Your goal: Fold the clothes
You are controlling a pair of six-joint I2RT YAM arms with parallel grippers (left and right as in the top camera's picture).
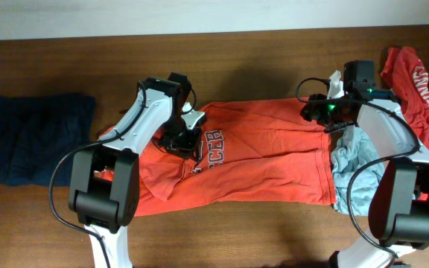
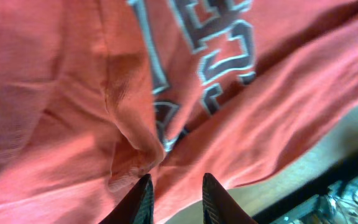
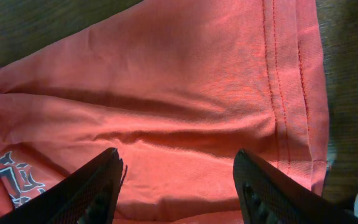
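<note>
An orange-red T-shirt lies rumpled across the middle of the table, its grey-white chest print toward the left. My left gripper hovers over the print. In the left wrist view the left gripper is open by a narrow gap, with a raised fold of the shirt just beyond the left fingertip and nothing pinched. My right gripper is over the shirt's far right corner. In the right wrist view the right gripper stands partly open above the stitched hem, holding nothing.
A navy garment lies at the left of the brown table. A pale grey-blue garment is bunched by the shirt's right edge. Another red printed tee is heaped at the far right.
</note>
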